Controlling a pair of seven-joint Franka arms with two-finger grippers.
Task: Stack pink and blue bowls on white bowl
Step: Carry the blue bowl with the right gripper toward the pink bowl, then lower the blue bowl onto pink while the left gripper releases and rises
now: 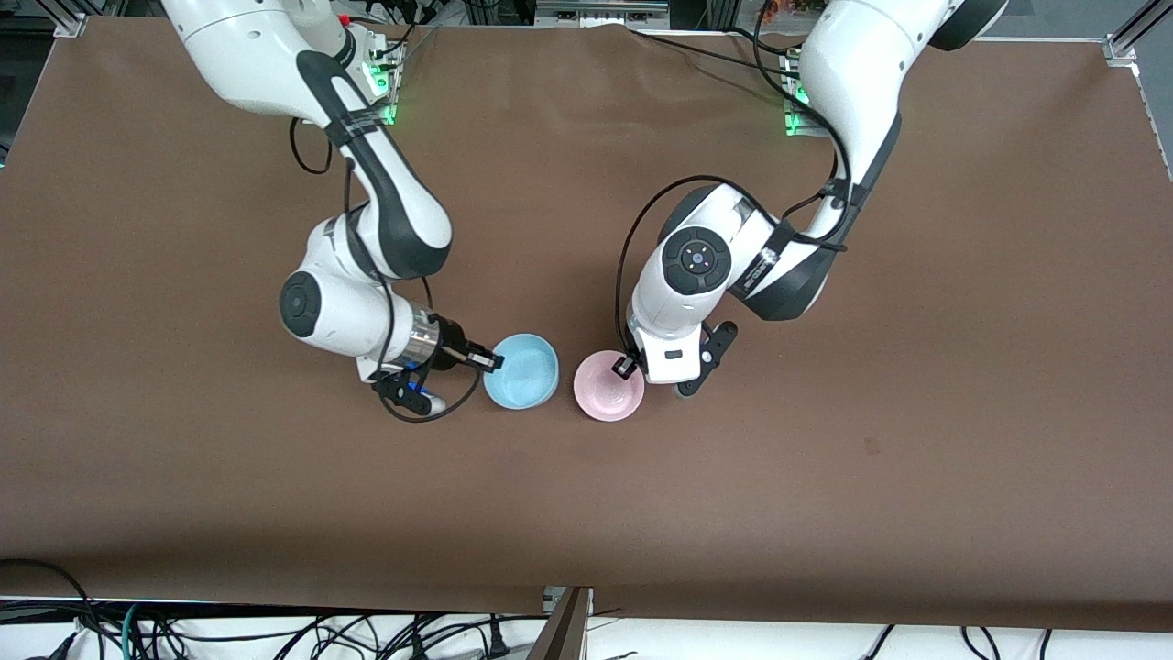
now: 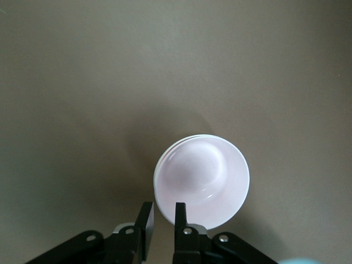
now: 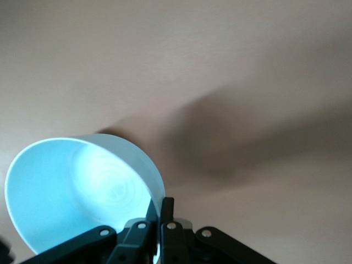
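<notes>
In the front view the pink bowl is seen beside the blue bowl mid-table. Only the left wrist view reveals a white bowl nested under the pink one, with the left gripper slightly parted astride their rim. The right gripper is clamped on the blue bowl's rim.

Two bowls stood out in plain view: one blue bowl and one pink bowl. In the left wrist view a second thin white rim peeked from under the pink one, making three bowls if counted. Two arms reached over the one brown surface, each with one pincer.
</notes>
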